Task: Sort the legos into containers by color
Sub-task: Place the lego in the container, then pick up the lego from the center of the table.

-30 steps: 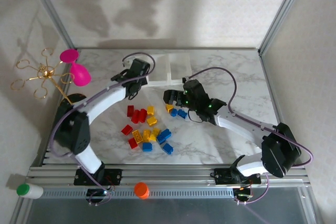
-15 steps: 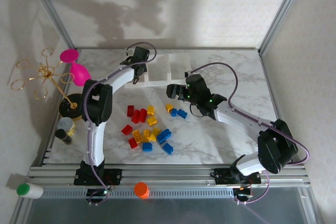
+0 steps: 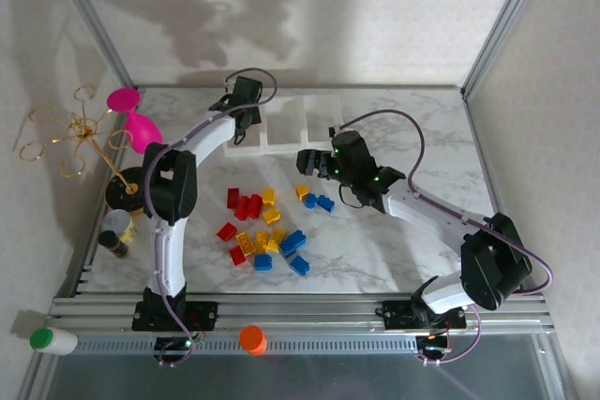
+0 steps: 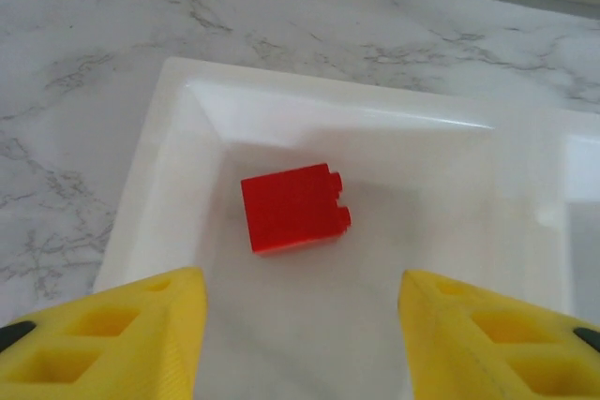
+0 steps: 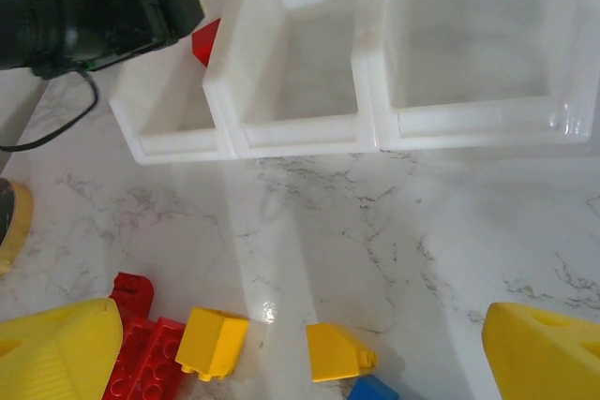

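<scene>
Marble table [image 3: 412, 138], pale walls behind. Left gripper [image 4: 298, 292] is spread wide and holds nothing, with its yellow fingers [image 4: 112, 334] over the end bin of the containers [image 3: 292, 125]. One red brick [image 4: 293, 206] lies on that bin's floor, just ahead of the fingertips and centred between them, touching neither.

Right gripper [image 5: 302, 325] is also spread, with nothing gripped between its pads [image 5: 544, 353]. The three joined bins sit in a row well ahead of it. Loose legos [image 5: 214, 342] lie on the marble at its fingertips: red ones against the finger at the left of the wrist view, two yellow and a blue inside the gap. From above, the main pile lies on the near side of these fingers, well apart from the bins.
</scene>
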Controlling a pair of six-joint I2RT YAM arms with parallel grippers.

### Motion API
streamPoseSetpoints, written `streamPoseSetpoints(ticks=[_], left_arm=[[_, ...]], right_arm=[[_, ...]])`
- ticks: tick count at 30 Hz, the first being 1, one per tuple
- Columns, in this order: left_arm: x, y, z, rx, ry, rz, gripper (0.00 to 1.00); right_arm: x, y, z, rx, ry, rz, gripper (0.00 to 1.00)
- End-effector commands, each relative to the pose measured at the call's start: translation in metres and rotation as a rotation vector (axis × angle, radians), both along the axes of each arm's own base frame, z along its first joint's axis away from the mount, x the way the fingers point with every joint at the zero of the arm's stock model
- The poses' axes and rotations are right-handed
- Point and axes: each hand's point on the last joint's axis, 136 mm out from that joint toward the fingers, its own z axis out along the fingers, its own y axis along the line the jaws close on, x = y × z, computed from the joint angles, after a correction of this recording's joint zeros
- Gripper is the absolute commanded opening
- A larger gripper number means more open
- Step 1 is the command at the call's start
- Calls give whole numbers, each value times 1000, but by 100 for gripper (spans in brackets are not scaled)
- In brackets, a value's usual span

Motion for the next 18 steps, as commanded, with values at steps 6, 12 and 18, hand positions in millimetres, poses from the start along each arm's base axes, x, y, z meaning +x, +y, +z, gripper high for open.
streamPoseSetpoints(ticks=[6,12,18], left_arm=[[-86,-9,57,-223,-49,-48,58],[-152,-21,32,-267,14,-105,61],[-198,-38,1,-236,83,-152,62]], right_arm=[[-22,-4,-6,-11,50,65,99],[-37,-4,-26,6,104,101,99],[-55,10,-53,24,158,148,99]])
